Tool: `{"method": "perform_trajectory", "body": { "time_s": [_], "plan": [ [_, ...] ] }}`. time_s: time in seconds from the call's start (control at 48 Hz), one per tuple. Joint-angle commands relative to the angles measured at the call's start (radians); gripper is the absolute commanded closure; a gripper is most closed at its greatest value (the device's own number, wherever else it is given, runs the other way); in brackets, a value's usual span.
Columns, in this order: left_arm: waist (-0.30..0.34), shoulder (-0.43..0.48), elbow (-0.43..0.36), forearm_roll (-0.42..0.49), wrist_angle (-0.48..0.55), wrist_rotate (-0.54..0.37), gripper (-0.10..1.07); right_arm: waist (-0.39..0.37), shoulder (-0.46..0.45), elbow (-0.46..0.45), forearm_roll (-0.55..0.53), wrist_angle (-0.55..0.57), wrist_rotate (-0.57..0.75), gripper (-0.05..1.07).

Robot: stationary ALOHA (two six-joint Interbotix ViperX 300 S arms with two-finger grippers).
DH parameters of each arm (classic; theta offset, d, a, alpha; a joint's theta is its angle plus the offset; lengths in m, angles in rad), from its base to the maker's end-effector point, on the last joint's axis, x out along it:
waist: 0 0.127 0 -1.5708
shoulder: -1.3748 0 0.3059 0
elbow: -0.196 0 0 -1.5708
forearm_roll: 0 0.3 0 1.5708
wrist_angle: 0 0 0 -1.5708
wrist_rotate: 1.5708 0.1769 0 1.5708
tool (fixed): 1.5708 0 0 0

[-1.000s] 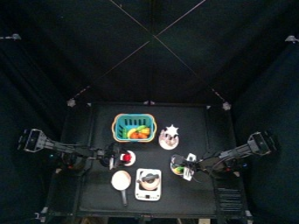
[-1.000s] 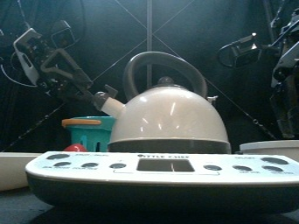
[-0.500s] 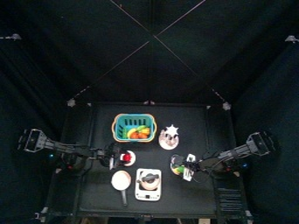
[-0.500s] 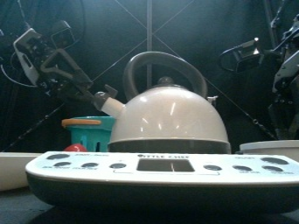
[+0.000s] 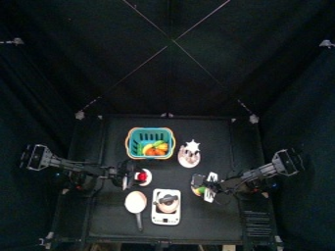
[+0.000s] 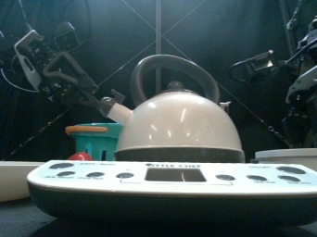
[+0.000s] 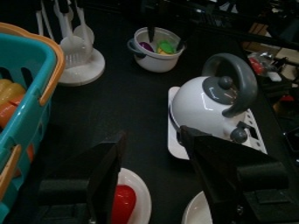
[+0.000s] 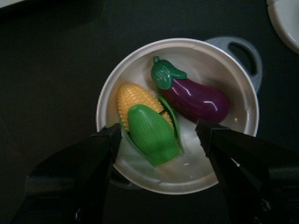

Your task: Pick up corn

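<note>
Worktop (image 5: 112,196) crowded, nothing lifted yet. Green basket (image 5: 149,143) at far middle with orange fruit inside; white kettle (image 6: 183,128) on its base at near middle, filling most of the front view. White star piece (image 5: 193,148) just right of the basket.

Left arm parked at the left side, left gripper (image 7: 149,157) with jaws apart and nothing between them, above a small plate with something red on it (image 7: 126,199). Resting, no part in the job as far as can be judged.

Right gripper (image 8: 160,131) hanging directly over a small white pot (image 8: 128,66) at the right of the worktop, jaws spread wide, released, gripping nothing. Corn (image 8: 145,119) lying in the pot, yellow cob with green husk end toward the wrist, purple eggplant (image 8: 190,94) right beside it, the two touching or nearly so. Corn lined up between the two jaws.

Progress: approach and opening done, aim looks good. Left to do: descend into the pot, close on the corn without catching the eggplant or the pot wall, lift clear. Grasp not yet made; task at early-middle stage.
</note>
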Motion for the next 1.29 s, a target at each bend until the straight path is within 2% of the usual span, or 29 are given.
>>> {"method": "perform_trajectory", "body": {
  "time_s": [0.0,0.354,0.854,1.271],
  "plan": [
    [0.002,0.0,-0.012,-0.002,-0.005,0.0,0.09,-0.003,0.0,-0.011,0.005,-0.012,0.0,0.03],
    [0.002,0.0,-0.011,0.0,-0.005,-0.002,0.09,-0.006,0.058,-0.017,0.002,-0.015,-0.002,0.04],
    [0.002,0.0,-0.009,-0.002,-0.003,-0.002,0.09,-0.006,0.041,-0.031,-0.006,-0.002,-0.002,0.18],
    [0.002,0.0,-0.008,-0.006,-0.003,0.0,0.09,-0.009,0.091,-0.02,-0.014,-0.028,-0.003,0.19]
  ]
}}
